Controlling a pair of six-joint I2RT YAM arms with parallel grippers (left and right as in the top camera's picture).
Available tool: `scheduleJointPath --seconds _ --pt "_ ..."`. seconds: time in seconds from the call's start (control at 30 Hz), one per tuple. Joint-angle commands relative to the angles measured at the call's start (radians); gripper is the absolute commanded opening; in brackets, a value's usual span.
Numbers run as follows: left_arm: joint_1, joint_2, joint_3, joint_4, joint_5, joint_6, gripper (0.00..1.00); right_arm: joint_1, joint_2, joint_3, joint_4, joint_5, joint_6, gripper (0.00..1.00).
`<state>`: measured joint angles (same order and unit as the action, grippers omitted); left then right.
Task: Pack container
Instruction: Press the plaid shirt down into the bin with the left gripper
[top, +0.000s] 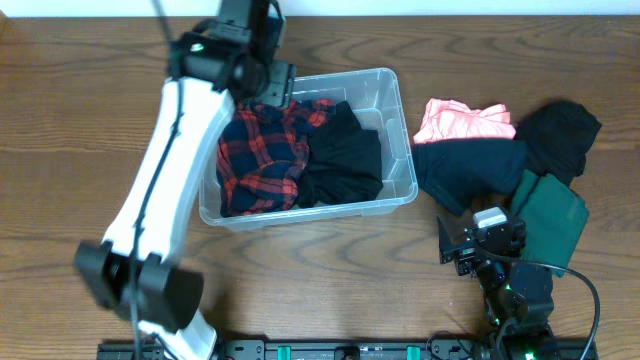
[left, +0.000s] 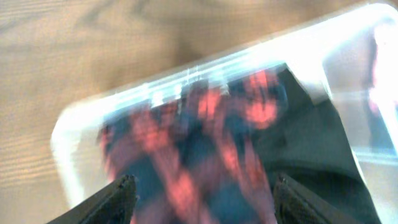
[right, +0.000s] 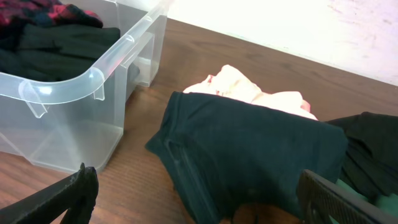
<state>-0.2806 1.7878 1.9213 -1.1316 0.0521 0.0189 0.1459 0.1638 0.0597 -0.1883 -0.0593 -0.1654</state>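
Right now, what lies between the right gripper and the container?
Overhead shows only bare table between right gripper and container; navy shirt lies beside.

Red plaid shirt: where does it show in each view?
Overhead: plaid shirt fills the left half of the container.
Left wrist: plaid shirt mid-frame, blurred.
Right wrist: plaid shirt in the top-left corner, partly cut off.
Shared landmark: black garment lying beside it.

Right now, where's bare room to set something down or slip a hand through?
Bare table in front of the container and at far left. Inside, only its right end is free. Crowded: the clothes pile at right, and the left gripper over the plaid shirt.
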Motion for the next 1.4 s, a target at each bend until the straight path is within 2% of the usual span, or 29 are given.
scheduleJointPath --seconds 0.0,0.1,0.17,0.3,0.37,0.47,0.6,0.7,0.97,1.17,1.23,1.3,1.37 --pt "0.005 0.010 -0.019 -0.140 0.017 -0.039 0.71 -0.009 -0.001 -0.004 0.001 -0.004 0.011 0.99" --pt "-0.001 0.011 -0.090 -0.228 0.117 -0.039 0.71 -0.009 -0.001 -0.004 0.001 -0.004 0.011 0.99" --pt "-0.010 0.011 -0.156 -0.234 0.169 -0.038 0.71 -0.009 -0.001 -0.004 0.001 -0.004 0.011 0.99" --pt "-0.027 0.011 -0.330 -0.201 0.184 -0.036 0.71 -0.009 -0.001 -0.004 0.001 -0.004 0.011 0.99" --pt "-0.026 0.012 -0.443 -0.130 0.183 -0.035 0.71 -0.009 -0.001 -0.004 0.001 -0.004 0.011 0.99" --pt "-0.012 0.016 -0.632 0.066 0.144 -0.037 0.71 -0.009 -0.001 -0.004 0.001 -0.004 0.011 0.99" --pt "0.035 0.026 -0.747 0.206 0.087 -0.038 0.71 -0.009 -0.001 -0.004 0.001 -0.004 0.011 0.99" --pt "0.092 0.026 -0.739 0.221 0.004 -0.023 0.71 -0.009 -0.001 -0.004 0.001 -0.004 0.011 0.99" --pt "0.211 0.026 -0.633 0.201 0.000 0.019 0.72 -0.009 -0.001 -0.004 0.001 -0.004 0.011 0.99" --pt "0.208 0.026 -0.485 0.136 0.036 0.037 0.83 -0.009 -0.001 -0.004 0.001 -0.004 0.011 0.99" --pt "0.207 0.026 -0.414 0.090 0.081 0.037 0.84 -0.009 -0.001 -0.004 0.001 -0.004 0.011 0.99" --pt "0.208 0.026 -0.328 0.034 0.109 0.025 0.91 -0.009 -0.001 -0.004 0.001 -0.004 0.011 0.99" --pt "0.208 0.026 -0.240 -0.021 0.109 0.005 0.93 -0.009 -0.001 -0.004 0.001 -0.004 0.011 0.99"
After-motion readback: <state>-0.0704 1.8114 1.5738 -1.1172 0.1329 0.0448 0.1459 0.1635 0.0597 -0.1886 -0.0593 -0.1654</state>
